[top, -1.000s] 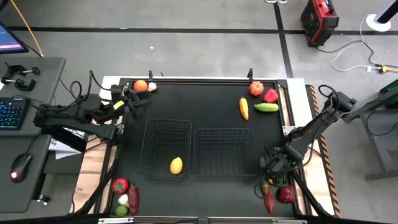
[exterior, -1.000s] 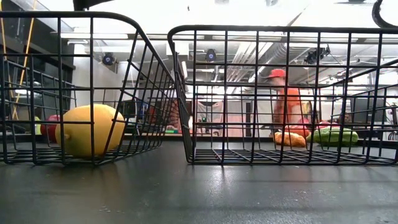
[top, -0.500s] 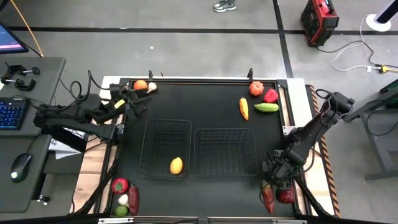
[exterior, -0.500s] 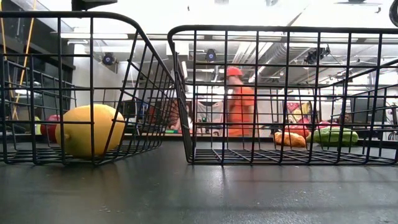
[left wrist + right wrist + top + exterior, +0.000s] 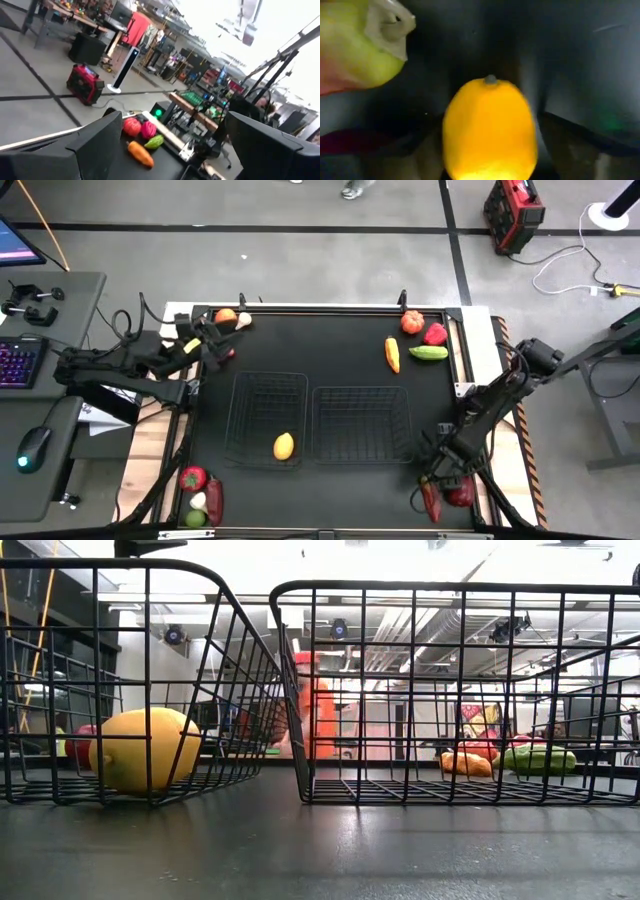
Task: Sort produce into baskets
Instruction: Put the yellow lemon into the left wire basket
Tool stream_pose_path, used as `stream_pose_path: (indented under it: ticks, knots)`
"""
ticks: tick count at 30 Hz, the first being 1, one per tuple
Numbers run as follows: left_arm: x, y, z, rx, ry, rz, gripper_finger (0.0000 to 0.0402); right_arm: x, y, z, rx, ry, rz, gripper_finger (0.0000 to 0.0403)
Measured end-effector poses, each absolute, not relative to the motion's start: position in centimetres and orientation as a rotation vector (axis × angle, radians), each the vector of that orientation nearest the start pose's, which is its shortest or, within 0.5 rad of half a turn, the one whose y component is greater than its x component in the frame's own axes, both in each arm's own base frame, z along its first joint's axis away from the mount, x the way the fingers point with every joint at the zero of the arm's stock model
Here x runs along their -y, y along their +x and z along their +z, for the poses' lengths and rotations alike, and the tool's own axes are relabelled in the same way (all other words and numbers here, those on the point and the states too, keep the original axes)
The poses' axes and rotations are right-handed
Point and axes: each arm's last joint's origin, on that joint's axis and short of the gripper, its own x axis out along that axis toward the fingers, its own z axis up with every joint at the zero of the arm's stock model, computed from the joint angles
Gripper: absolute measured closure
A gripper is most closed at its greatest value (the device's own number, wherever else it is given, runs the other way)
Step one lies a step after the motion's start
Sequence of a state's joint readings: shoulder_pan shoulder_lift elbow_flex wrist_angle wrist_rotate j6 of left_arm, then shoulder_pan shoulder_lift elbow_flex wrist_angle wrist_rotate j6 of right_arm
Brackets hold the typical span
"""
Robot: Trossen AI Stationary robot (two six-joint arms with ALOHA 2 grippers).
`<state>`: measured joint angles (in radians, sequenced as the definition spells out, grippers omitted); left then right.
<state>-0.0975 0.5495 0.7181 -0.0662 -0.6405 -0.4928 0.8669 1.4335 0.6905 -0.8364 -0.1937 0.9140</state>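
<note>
High view: right gripper [image 5: 437,480] low at the table's near right corner over red produce; finger state there cannot be told. Left gripper [image 5: 212,340] waits at far left, fingers wide. Yellow oval lemon [image 5: 284,446] lies in the left black wire-mesh basket [image 5: 262,385]. Right wrist view: a second yellow lemon [image 5: 490,130] sits between the fingers.

The baskets [image 5: 440,690] are thin black wire. The worktop [image 5: 320,850] is black, smooth and a bit shiny. The lemon [image 5: 490,130] has smooth, glossy yellow skin
</note>
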Motion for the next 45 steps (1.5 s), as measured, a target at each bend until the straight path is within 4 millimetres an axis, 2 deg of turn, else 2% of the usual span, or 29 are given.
stream_pose_path:
  ticks: [4,5,8,13,17,20,25,30,33,38,42,45]
  knots:
    - [-0.6,11.7,35.7,0.283,-0.507,0.495,0.0057,-16.0,13.0,17.7,-1.692,0.108,0.028,0.0228]
    - [-0.6,11.7,35.8,0.291,-0.503,0.490,0.0057,-15.9,13.0,18.5,-1.682,0.097,0.017,0.0237]
    - [-0.6,11.7,35.9,0.293,-0.490,0.477,0.0057,-15.6,13.0,21.8,-1.649,0.084,-0.020,0.0238]
    - [-0.4,11.8,35.9,0.275,-0.453,0.442,0.0057,-14.5,13.5,27.4,-1.505,0.089,-0.199,0.0238]
    - [-0.4,11.8,35.9,0.273,-0.453,0.426,0.0057,-13.7,15.6,30.8,-1.277,0.149,-0.268,0.0237]
    - [-0.3,11.8,36.0,0.274,-0.470,0.385,0.0057,-13.1,18.7,32.0,-1.064,0.195,-0.265,0.0224]
    - [-0.1,11.9,36.3,0.292,-0.495,0.282,0.0057,-11.5,26.1,32.0,-0.790,0.165,-0.174,0.0216]
    - [0.0,11.9,36.3,0.292,-0.482,0.273,0.0057,-8.6,33.5,30.9,-0.540,0.132,-0.092,0.0213]
    - [0.0,11.9,36.3,0.290,-0.472,0.275,0.0057,-6.7,37.1,29.5,-0.422,0.165,-0.054,0.0212]
    - [0.0,11.9,36.3,0.291,-0.471,0.278,0.0057,-4.8,40.9,26.6,-0.308,0.299,-0.001,0.0211]
    - [-0.1,11.8,36.3,0.291,-0.471,0.280,0.0057,-3.7,42.3,25.2,-0.250,0.483,-0.031,0.0211]
    - [-0.1,11.9,36.3,0.289,-0.471,0.281,0.0057,-2.8,42.6,24.8,-0.237,0.632,-0.067,0.0210]
